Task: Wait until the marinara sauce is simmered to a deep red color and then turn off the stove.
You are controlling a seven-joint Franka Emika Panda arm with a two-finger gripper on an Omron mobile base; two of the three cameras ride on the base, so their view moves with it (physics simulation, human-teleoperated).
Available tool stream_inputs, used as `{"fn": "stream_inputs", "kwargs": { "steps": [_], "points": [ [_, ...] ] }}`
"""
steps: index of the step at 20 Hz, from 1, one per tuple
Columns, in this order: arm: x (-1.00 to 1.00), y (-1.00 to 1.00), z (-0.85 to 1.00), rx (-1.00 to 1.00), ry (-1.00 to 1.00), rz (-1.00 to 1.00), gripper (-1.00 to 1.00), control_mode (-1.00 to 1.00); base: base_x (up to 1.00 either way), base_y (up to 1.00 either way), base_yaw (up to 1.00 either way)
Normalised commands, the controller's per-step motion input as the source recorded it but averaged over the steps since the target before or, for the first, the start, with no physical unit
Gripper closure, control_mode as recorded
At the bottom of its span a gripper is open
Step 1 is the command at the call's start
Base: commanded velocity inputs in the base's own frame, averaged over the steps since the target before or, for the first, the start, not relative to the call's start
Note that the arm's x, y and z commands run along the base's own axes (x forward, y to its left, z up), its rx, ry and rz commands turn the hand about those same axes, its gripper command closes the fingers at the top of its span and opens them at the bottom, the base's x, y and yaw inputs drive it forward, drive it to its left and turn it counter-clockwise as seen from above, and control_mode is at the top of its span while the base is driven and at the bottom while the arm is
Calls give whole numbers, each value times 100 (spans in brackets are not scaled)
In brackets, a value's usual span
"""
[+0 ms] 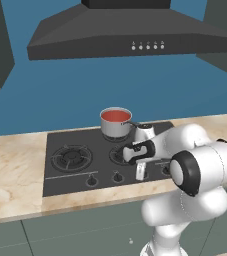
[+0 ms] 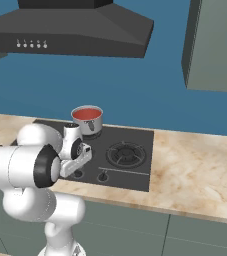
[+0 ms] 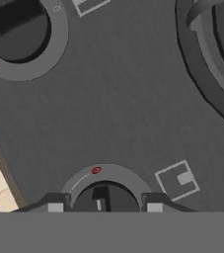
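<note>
A stove knob (image 3: 105,197) at six o'clock in the hand view is between the gripper's open fingers, ready for turning off; the marinara sauce (image 1: 116,116) is seen red.

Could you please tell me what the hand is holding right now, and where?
The hand holds nothing; its open fingertips are on either side of a stove knob.

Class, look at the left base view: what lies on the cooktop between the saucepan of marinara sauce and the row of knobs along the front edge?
In the left base view, between the saucepan holding the marinara sauce and the knobs sit a burner grate and the robot's gripper, lowered at the knob row.
</note>
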Motion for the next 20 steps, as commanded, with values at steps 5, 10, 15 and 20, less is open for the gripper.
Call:
{"fn": "stream_inputs", "kwargs": {
  "steps": [5, 10, 15, 20],
  "points": [
    [-35, 0, -17, 23, -20, -40, 100, -100, 0, 0, 0],
    [-38, 0, -21, 18, -22, -46, 100, -100, 0, 0, 0],
    [-42, -1, -27, 18, -22, -54, 100, -100, 0, 0, 0],
    [-36, -8, -33, 19, -20, -57, 100, -100, 0, 0, 0]
  ]
}}
